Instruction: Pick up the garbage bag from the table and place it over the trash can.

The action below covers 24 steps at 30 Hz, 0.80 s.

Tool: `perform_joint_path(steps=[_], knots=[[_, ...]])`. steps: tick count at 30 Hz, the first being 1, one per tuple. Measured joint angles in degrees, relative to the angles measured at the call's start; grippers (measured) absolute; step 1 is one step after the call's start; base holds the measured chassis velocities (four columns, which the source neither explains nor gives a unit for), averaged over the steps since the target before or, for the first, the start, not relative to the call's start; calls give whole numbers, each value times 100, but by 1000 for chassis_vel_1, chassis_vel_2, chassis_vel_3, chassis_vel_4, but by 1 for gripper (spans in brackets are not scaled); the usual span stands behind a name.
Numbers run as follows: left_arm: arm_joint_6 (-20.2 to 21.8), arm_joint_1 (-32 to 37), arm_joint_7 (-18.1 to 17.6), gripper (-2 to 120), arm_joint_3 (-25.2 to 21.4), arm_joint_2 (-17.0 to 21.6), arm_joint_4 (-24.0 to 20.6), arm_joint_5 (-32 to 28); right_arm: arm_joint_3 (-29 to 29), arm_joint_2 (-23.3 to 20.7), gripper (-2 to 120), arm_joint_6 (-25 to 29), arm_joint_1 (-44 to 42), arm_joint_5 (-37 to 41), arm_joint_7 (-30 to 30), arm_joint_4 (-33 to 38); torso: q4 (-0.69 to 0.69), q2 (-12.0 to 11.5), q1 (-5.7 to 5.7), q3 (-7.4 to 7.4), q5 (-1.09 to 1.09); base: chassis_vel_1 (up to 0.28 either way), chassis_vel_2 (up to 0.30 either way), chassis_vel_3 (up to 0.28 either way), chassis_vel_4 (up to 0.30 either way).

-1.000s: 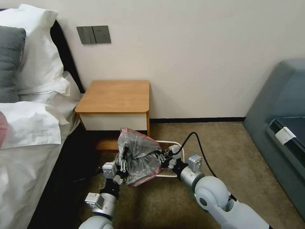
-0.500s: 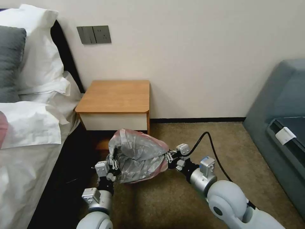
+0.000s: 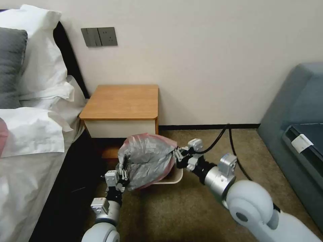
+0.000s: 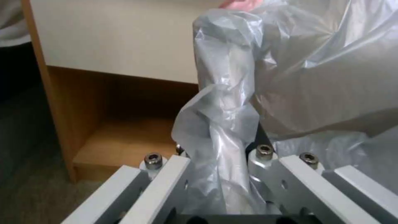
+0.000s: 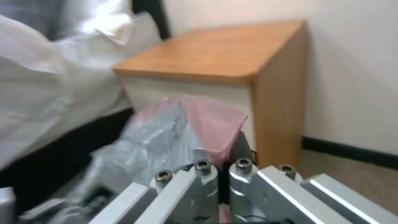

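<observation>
Below the front of the wooden table, on the carpet, the grey garbage bag with its pinkish edge hangs stretched between two grippers. The left gripper is clamped on the bag's near left side; the right gripper pinches its pink right edge. The bag drapes over the cream trash can, whose near right rim corner peeks out beneath it.
</observation>
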Motion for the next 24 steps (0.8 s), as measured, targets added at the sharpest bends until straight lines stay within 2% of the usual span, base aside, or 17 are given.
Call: perform_joint_path(steps=[3,9,12,15,16,19,22,24], knots=[[-147,39,167,8,2,-13,-27,-34,-132,-55,0,-392,478,594,352,-354,0,0,0,0,-1,0,0,0,0],[-265,80,326,8,23,-25,-76,-187,-200,-81,0,-844,915,1222,686,-771,0,0,0,0,-1,0,0,0,0],[-287,93,364,8,18,-43,-110,-332,-142,-122,0,-1057,1022,1453,844,-899,0,0,0,0,0,0,0,0,0],[-292,79,406,8,-36,-64,-134,-586,83,-251,0,-1389,1028,2148,1210,-863,-1,0,0,0,0,0,0,0,0],[-292,66,437,8,-61,-73,-134,-672,147,-314,0,-1425,1005,2455,1343,-832,-1,0,0,0,0,0,0,0,0],[-284,45,467,8,-88,-84,-134,-776,209,-388,0,-1445,967,2748,1434,-810,-1,0,0,0,-1,0,0,0,0],[-168,2,680,8,-194,-106,-208,-1228,388,-505,0,-1462,791,3457,1493,-815,-2,0,0,0,-1,0,0,0,0],[-135,-3,732,8,-227,-106,-225,-1340,447,-505,0,-1471,738,3637,1494,-815,-1,0,0,0,0,0,0,0,0]])
